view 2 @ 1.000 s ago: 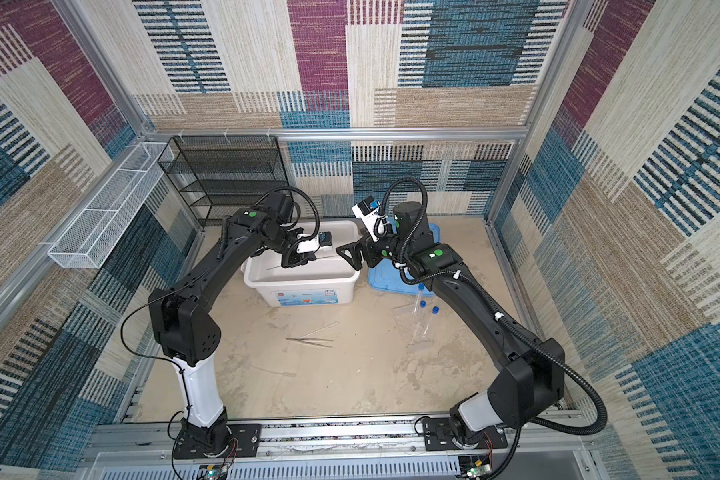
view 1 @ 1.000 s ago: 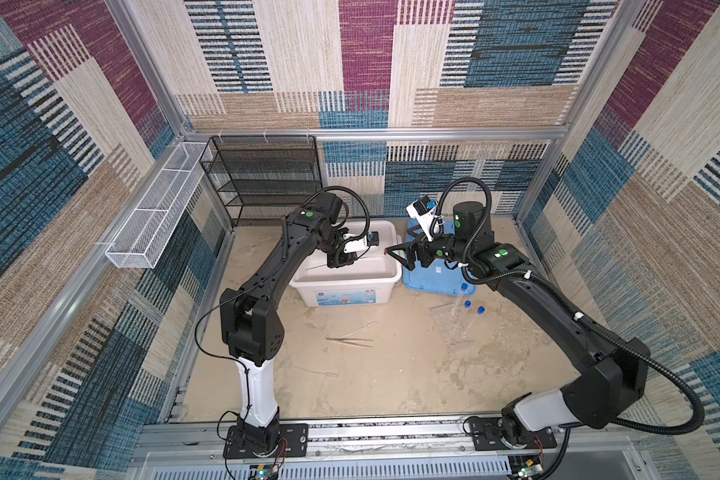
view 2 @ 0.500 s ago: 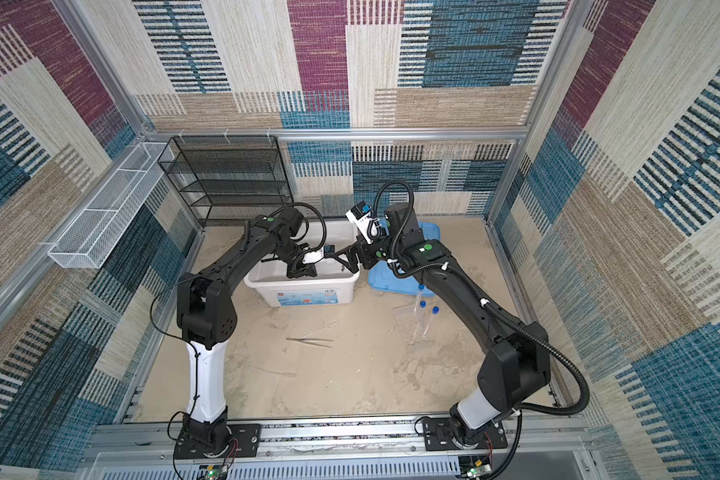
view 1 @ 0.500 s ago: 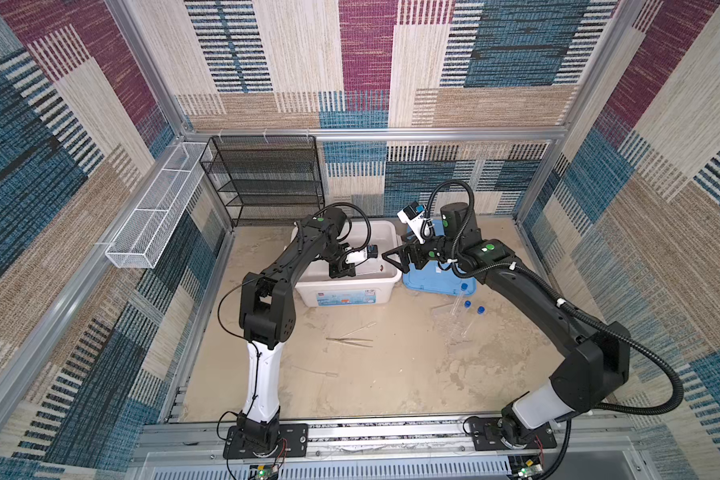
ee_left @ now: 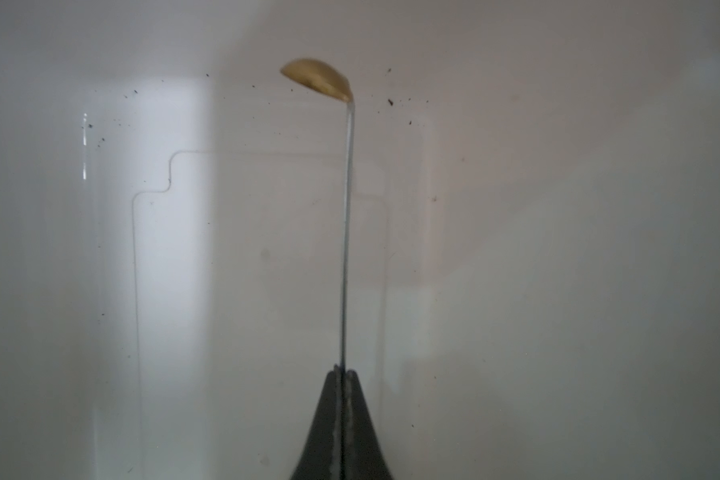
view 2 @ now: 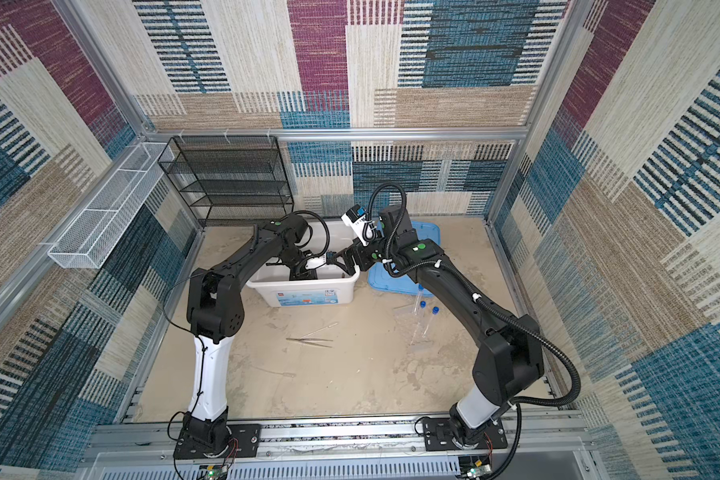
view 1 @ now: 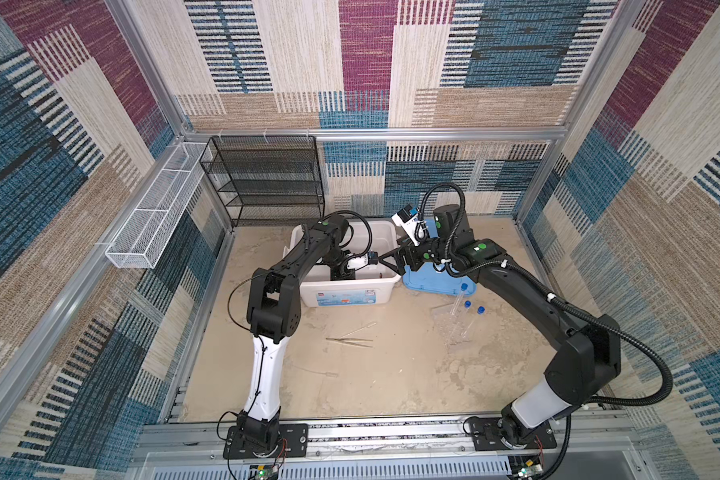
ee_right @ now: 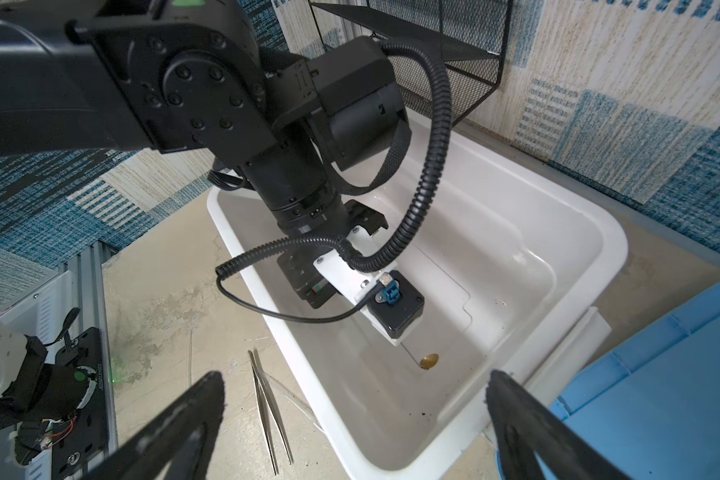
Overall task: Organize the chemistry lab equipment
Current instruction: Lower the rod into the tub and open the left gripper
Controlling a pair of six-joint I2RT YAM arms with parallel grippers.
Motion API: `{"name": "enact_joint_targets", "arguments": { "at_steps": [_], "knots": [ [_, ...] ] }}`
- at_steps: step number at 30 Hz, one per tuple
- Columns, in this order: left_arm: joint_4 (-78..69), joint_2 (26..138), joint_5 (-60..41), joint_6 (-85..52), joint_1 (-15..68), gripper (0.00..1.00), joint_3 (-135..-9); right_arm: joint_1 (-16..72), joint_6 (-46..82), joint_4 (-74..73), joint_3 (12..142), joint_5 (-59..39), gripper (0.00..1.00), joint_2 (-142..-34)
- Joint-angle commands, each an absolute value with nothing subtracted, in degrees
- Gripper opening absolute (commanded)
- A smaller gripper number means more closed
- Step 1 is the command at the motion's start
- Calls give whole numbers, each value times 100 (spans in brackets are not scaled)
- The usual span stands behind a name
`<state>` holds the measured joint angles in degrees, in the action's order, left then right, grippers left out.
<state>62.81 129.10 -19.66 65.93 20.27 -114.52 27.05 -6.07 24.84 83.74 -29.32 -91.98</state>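
Inside the tub, left jaws pinch the spoon-tipped rod; right jaws gape.

i count three blue-capped tubes, one clear rack, one pair of metal tweezers, two clear droppers and one spoon-tipped rod. there's one white tub, one blue lid, one black mesh shelf and one white wire basket. two robot arms stand in here.
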Motion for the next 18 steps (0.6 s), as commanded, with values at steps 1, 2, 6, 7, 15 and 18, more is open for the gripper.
{"name": "enact_joint_targets", "arguments": {
  "at_steps": [1,2,6,7,15,18],
  "knots": [
    [6411,13015,-2004,6704,2030,0,-11441,2716,-583,2356,8429,-2858,99,-9237],
    [6407,13047,-2006,6722,2030,0,-11444,2718,-576,2355,8427,-2863,99,-9237],
    [6407,13095,-2023,6669,2030,0,-11478,2716,-553,2345,8377,-2837,99,-9254],
    [6408,13110,-2056,6650,2030,0,-11481,2716,-542,2339,8368,-2830,99,-9268],
    [6328,13288,-1954,6499,2046,0,-11514,2716,-473,2242,8219,-2806,100,-9204],
    [6328,13314,-1951,6452,2082,0,-11519,2718,-492,2250,8174,-2773,100,-9189]
  ]
}}
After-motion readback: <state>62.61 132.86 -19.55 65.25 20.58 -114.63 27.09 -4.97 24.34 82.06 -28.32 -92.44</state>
